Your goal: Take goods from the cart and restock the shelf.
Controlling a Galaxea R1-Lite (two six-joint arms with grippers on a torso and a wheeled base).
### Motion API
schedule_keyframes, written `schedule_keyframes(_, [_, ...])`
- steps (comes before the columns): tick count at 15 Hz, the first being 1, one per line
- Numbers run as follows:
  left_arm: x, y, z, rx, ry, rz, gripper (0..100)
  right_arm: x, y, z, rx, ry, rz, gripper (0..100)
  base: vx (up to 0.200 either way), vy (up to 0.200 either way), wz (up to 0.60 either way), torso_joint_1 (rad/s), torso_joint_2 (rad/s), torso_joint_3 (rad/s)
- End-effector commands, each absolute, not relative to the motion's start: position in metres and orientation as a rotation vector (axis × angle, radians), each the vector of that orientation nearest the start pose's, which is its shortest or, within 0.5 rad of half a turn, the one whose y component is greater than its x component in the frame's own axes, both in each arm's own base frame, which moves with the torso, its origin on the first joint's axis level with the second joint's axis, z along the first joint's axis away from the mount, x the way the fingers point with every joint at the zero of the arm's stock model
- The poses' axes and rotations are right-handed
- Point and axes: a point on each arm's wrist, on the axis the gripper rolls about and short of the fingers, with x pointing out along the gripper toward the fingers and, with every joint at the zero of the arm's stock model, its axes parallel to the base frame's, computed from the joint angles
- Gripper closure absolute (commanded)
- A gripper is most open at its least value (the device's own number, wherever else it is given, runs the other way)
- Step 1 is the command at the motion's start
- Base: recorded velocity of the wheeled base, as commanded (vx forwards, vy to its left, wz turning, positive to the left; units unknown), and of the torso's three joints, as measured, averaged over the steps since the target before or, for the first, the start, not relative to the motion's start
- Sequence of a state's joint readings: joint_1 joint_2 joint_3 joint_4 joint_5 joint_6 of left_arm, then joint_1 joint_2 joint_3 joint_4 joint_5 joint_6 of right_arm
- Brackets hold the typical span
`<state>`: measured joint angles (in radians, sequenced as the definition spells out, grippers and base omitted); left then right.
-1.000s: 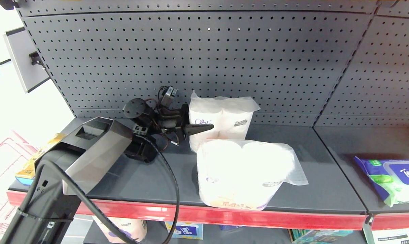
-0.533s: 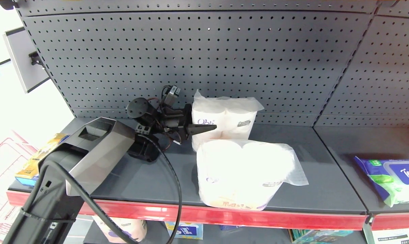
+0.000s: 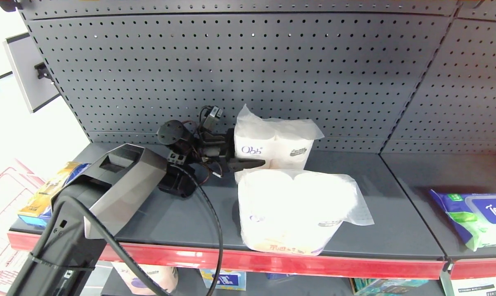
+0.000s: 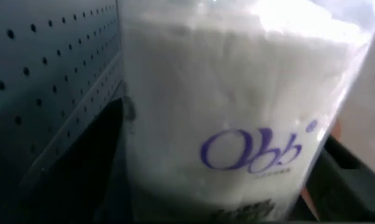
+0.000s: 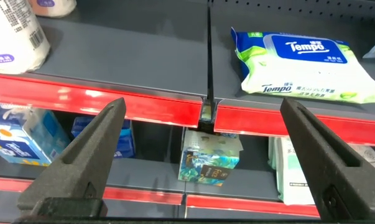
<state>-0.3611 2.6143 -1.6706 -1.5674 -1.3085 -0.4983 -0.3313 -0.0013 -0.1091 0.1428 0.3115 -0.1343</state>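
A white toilet-roll pack with purple print (image 3: 276, 142) stands at the back of the grey shelf (image 3: 182, 213), close to the pegboard. My left gripper (image 3: 252, 158) is open around its left end; one dark finger (image 3: 248, 163) lies across its front, the other is hidden behind it. In the left wrist view the pack (image 4: 237, 124) sits between the fingers (image 4: 91, 165). A second, larger roll pack (image 3: 293, 209) stands at the shelf's front edge, just before the first one. My right gripper (image 5: 203, 106) hangs open and empty before the shelf's red lip (image 5: 112, 93).
A green-and-blue wet-wipes pack (image 3: 478, 216) lies on the neighbouring shelf bay to the right. A yellow-blue box (image 3: 46, 193) sits at the shelf's left end, above a red cart (image 3: 1, 197). The pegboard wall (image 3: 231, 74) closes the back. More goods fill the lower shelf (image 5: 209, 158).
My left gripper has nudged the rear roll pack a little to the right and toward the pegboard. The front pack has not moved.
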Motion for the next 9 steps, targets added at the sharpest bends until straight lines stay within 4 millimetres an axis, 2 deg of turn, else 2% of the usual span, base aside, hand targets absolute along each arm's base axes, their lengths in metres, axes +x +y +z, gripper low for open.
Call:
schedule_keyframes(1, [0.455, -0.187, 0.111, -0.039, -0.223, -1.687, 0, -0.029, 0.017, 0.091, -0.125, 0.032, -0.018, 0, 0.000, 0.000, 0.00, 0.000, 0.00, 0.000])
schedule_keyframes(4, [0.452, -0.167, 0.142, -0.037, -0.241, -1.659, 0, -0.029, 0.017, 0.091, -0.125, 0.030, -0.018, 0, 0.000, 0.000, 0.00, 0.000, 0.00, 0.000])
schedule_keyframes(7, [0.450, -0.151, 0.156, -0.024, -0.247, -1.634, 0, -0.029, 0.017, 0.089, -0.133, 0.039, -0.017, 0, 0.000, 0.000, 0.00, 0.000, 0.00, 0.000])
schedule_keyframes(9, [0.440, -0.143, 0.160, -0.046, -0.209, -1.623, 0, -0.027, 0.017, 0.085, -0.131, 0.051, -0.016, 0, 0.000, 0.000, 0.00, 0.000, 0.00, 0.000])
